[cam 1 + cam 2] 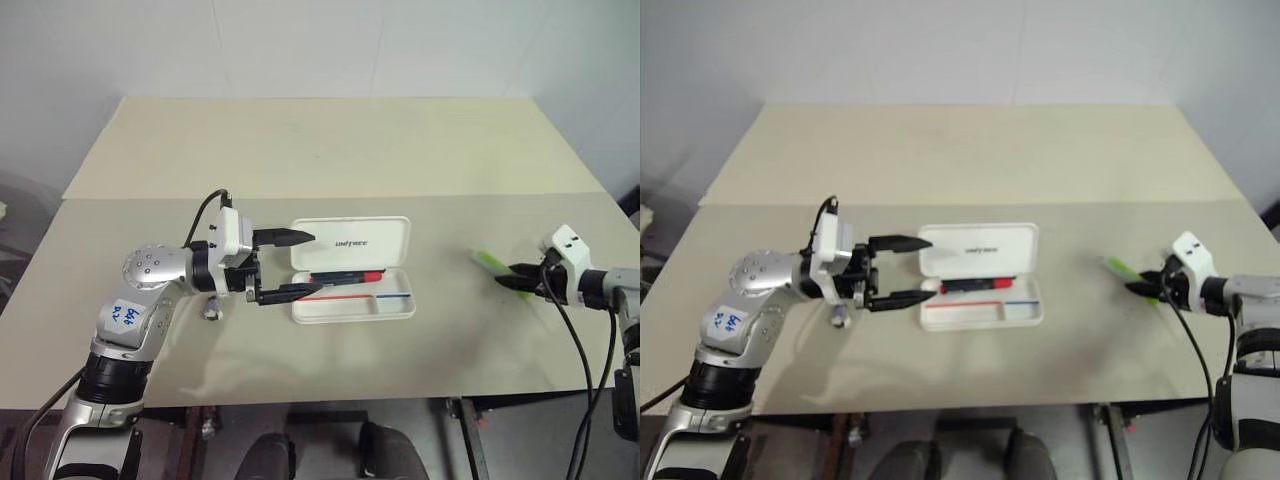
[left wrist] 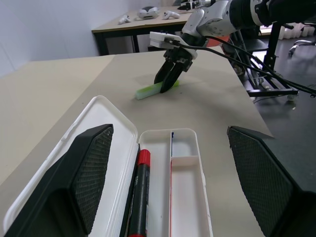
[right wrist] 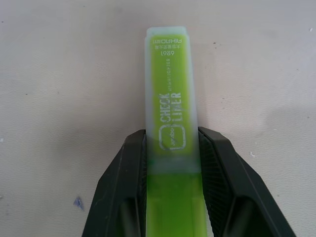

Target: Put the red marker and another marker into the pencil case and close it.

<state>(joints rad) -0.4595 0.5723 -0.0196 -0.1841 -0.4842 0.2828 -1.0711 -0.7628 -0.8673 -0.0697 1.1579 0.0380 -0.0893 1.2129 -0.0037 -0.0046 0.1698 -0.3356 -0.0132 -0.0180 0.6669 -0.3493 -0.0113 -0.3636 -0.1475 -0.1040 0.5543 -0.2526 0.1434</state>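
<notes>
on the beige tabletop point(image 1: 320, 330), the white hard-plastic hinged pencil case point(image 1: 352, 268) lies open at the middle, with the slim red marker with a black middle section point(image 1: 345, 276) lying in its tray along the hinge side. the left gripper point(image 1: 297, 264) hangs level at the case's left end, its two black fingers spread wide and holding nothing. well apart to the right, the right gripper point(image 3: 173, 148) has its fingers pressed against both sides of the short light yellow-green highlighter marker point(image 3: 171, 98), which lies on the table.
</notes>
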